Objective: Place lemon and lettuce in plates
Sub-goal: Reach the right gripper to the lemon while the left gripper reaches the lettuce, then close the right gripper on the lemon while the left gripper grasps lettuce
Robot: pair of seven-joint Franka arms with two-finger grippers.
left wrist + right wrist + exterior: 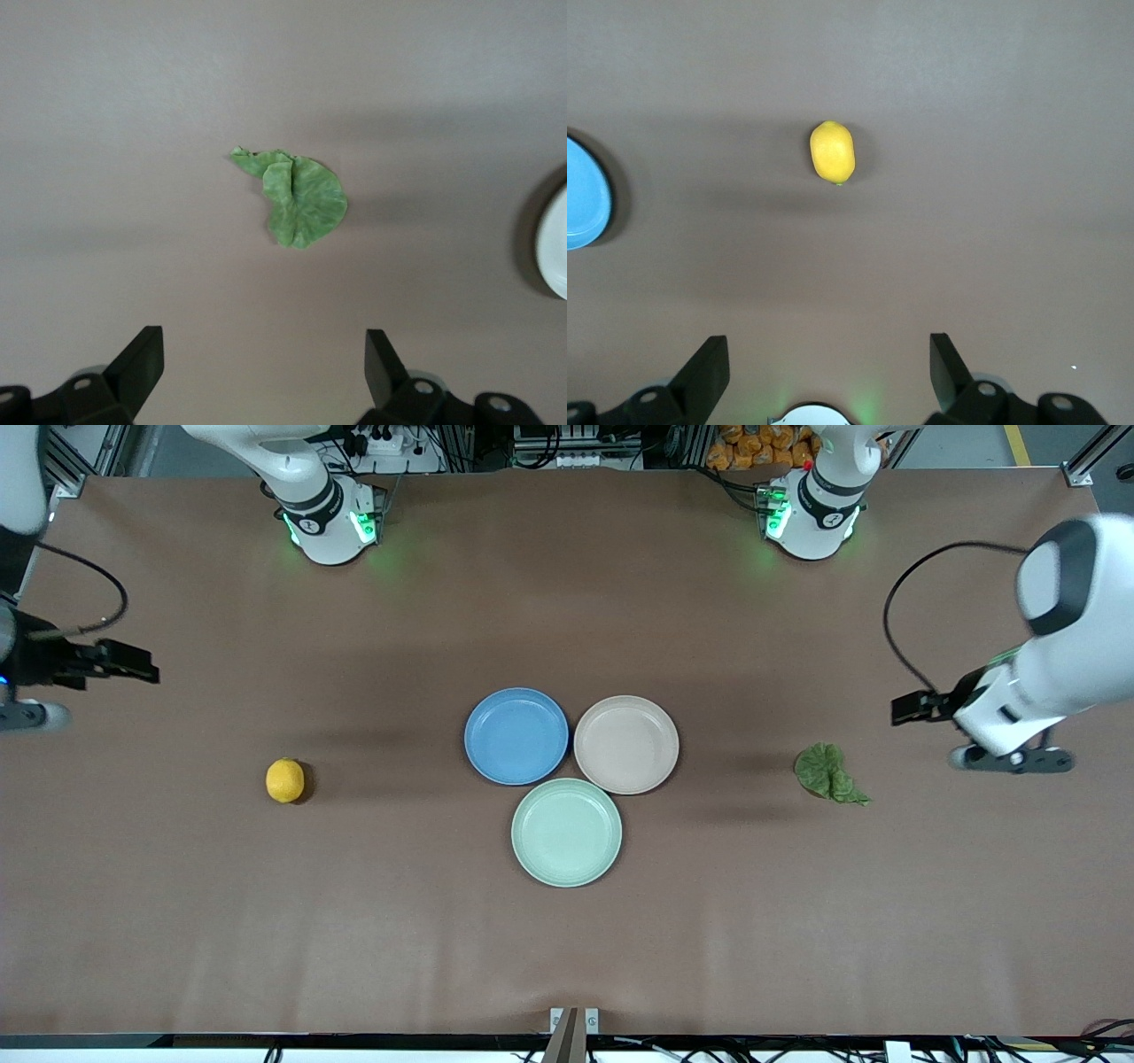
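Lemon (284, 780), lettuce (828, 774) outside plates (516, 735)

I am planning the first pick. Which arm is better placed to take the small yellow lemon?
The right arm. Its open gripper hangs at the small yellow dimpled lemon's end of the brown table. The left gripper is above the wrinkled green lettuce leaf.
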